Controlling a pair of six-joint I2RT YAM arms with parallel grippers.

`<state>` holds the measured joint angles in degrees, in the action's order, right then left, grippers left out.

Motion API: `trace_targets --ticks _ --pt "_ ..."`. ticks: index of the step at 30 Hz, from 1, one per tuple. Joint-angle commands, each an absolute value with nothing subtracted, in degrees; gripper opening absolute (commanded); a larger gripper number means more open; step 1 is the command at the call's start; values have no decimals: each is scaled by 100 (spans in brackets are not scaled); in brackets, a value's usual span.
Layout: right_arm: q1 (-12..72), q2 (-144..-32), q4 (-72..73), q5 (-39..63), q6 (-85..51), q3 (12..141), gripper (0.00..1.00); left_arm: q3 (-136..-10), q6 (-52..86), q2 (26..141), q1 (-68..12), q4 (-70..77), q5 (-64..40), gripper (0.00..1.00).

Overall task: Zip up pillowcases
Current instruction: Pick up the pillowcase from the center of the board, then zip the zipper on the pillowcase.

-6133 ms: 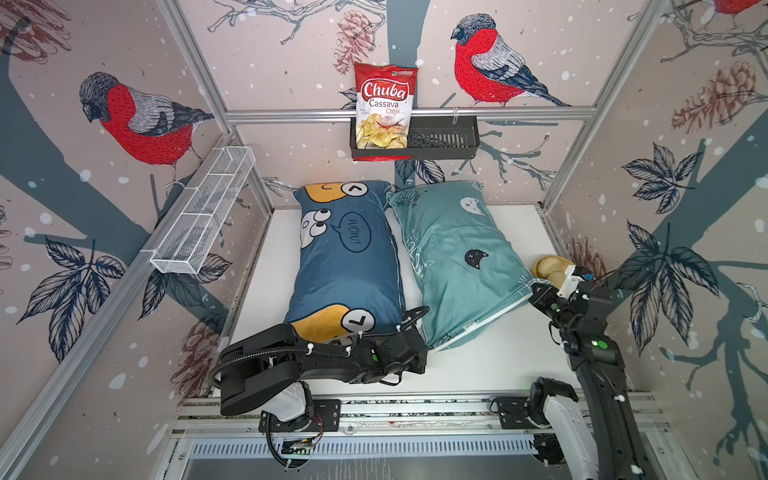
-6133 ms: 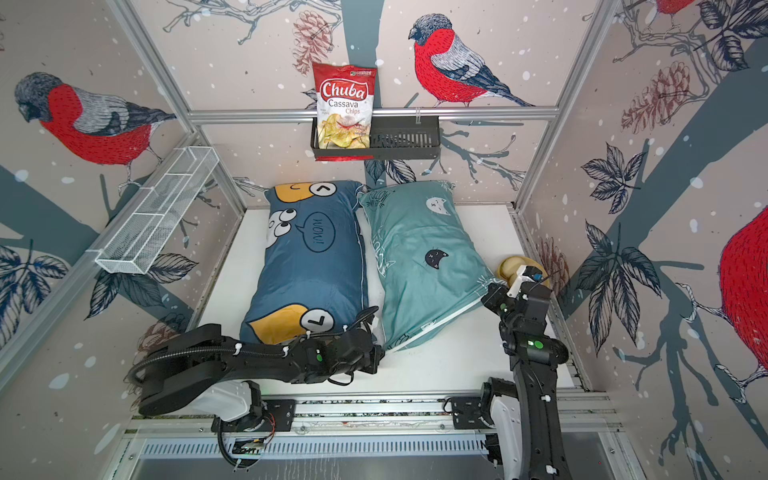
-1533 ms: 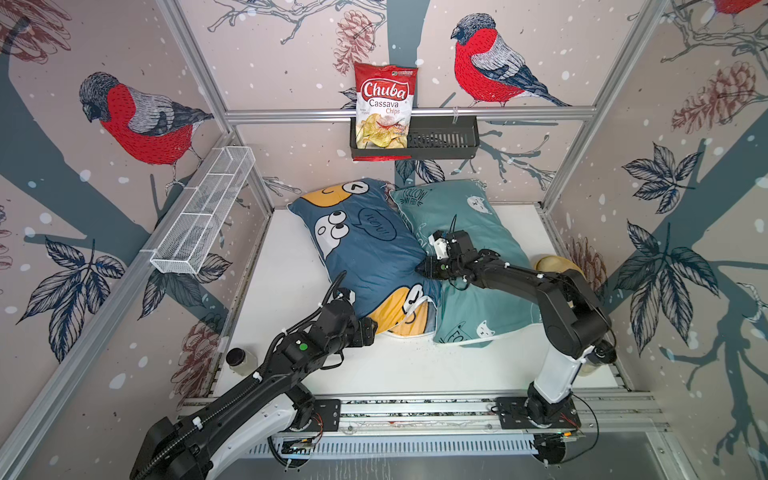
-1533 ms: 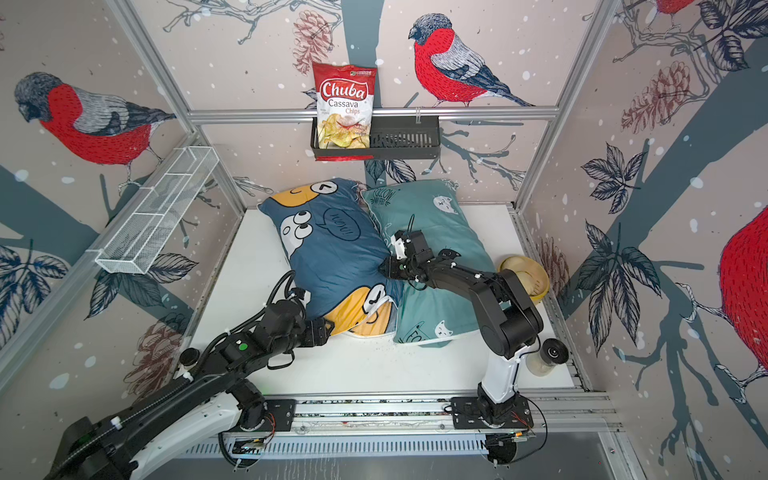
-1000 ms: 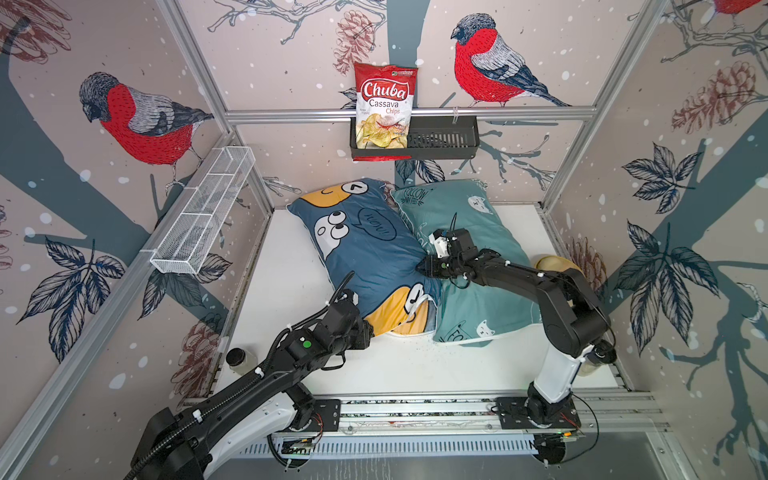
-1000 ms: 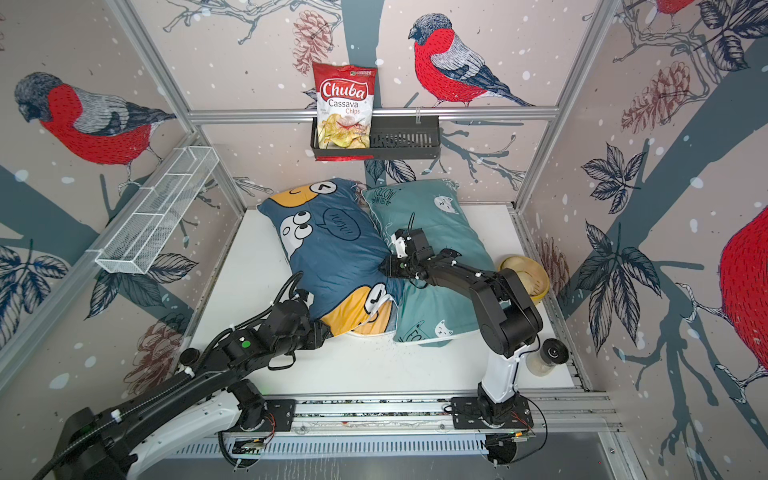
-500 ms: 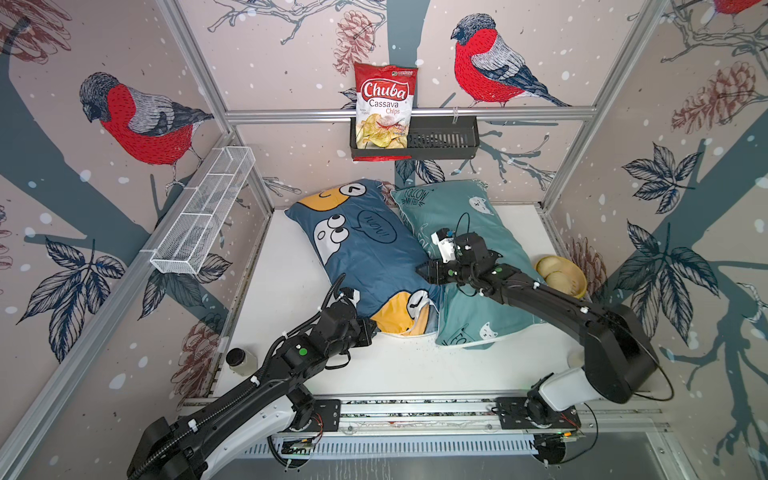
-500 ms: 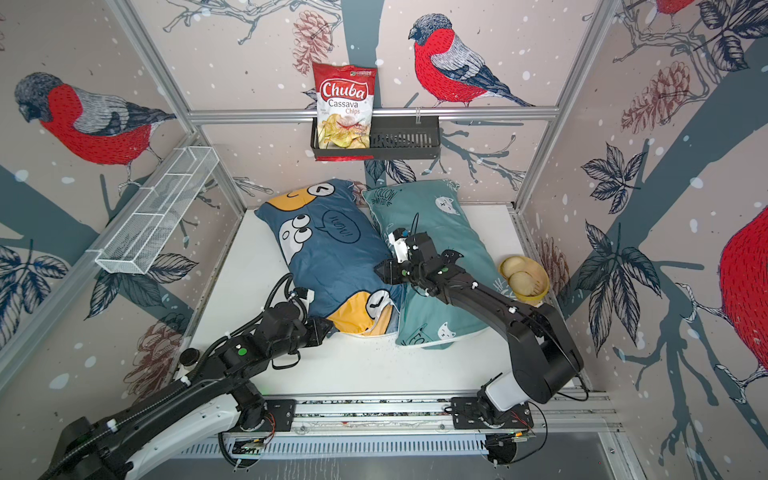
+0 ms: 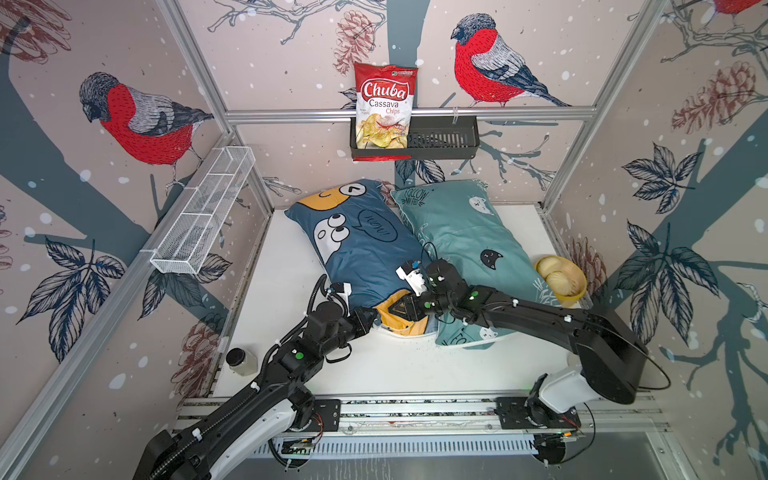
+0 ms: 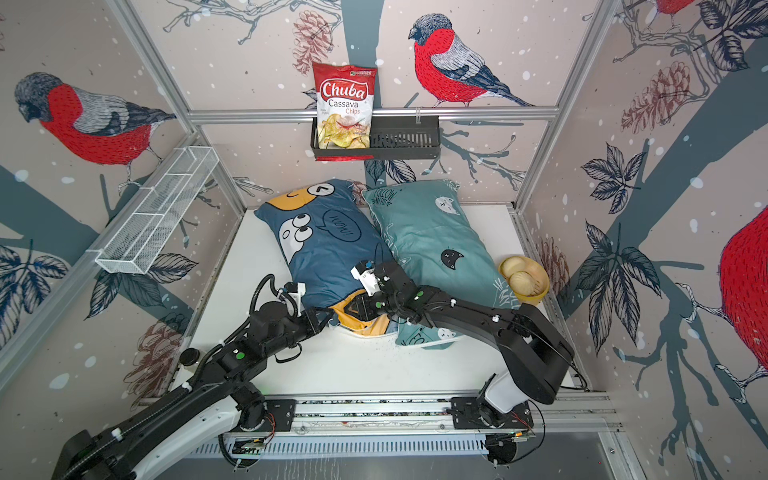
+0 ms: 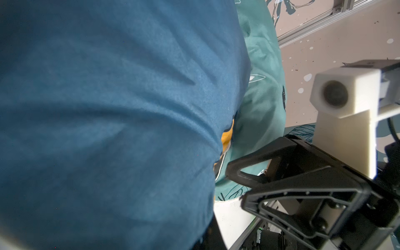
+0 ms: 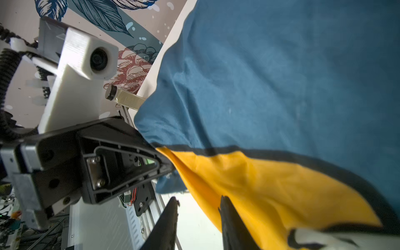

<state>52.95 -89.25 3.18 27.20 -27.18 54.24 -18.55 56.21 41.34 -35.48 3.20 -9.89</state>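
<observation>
Fabric of dark blue pillowcase (image 9: pixel 365 249) is judged soft, light, slack | near corner is clamped in left jaws | right jaws are held apart, empty | hold is advised at zipper edge.

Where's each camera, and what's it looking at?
Top views: overhead, looking down on both arms, the blue pillowcase and teal pillowcase.
Left wrist: on left arm, against the blue pillowcase, facing the right gripper.
Right wrist: on right arm, own fingertips showing, facing the left gripper pinching the orange corner.
Shared: each wrist view sees the other gripper.
</observation>
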Motion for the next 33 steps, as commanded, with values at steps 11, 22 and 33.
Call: trace_targets --ticks 11,22,33 --pt "5519 -9297 958 2909 -2970 5480 32 -1480 6258 4134 -3366 1846 -1020 0" --pt "5555 -9034 1266 2965 -3130 5103 37 -1380 6460 4103 -3306 1982 -835 0" --pt "5550 -9456 1293 2976 -3111 5475 19 -1262 6618 4321 -3305 2394 -1019 0"
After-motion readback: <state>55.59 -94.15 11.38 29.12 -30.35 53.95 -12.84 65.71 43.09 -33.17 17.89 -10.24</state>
